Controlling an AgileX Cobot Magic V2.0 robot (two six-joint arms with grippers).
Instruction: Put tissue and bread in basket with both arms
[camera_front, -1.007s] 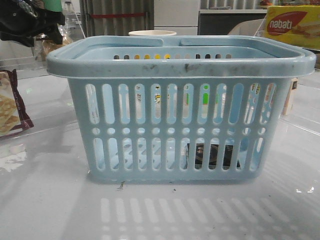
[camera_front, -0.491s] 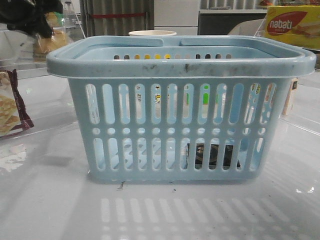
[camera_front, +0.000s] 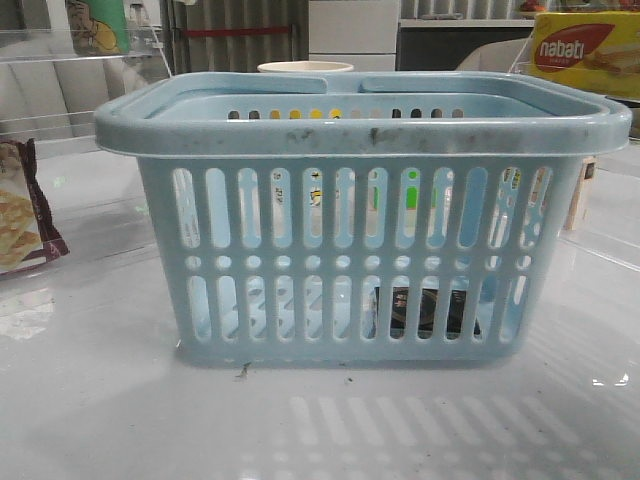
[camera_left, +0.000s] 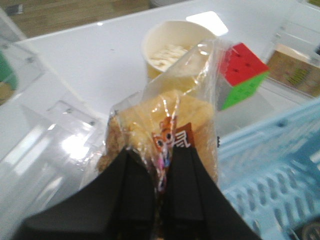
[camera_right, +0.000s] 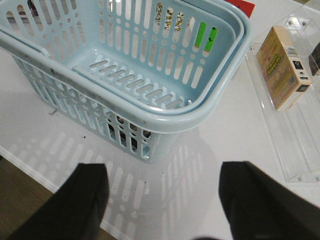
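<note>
The light blue basket (camera_front: 360, 125) stands mid-table. The black tissue packet (camera_front: 425, 310) lies inside it at the lower right and shows through the slots. My left gripper (camera_left: 161, 156) is shut on the wrapped golden-brown bread (camera_left: 165, 117) and holds it in the air beside the basket's rim (camera_left: 272, 165). The left gripper and the bread are out of the front view. My right gripper (camera_right: 165, 175) is open and empty above the table, in front of the basket's near corner (camera_right: 197, 120).
A paper cup (camera_left: 172, 47) and a colour cube (camera_left: 242, 70) stand behind the basket. A maroon-edged cracker bag (camera_front: 20, 215) lies at the left. A yellow nabati box (camera_front: 585, 50) stands at the back right. A clear acrylic tray holds a small box (camera_right: 285, 65) to the right.
My left gripper, with the bread in it, has risen out of the top left of the front view. The basket and the tissue have not moved.
</note>
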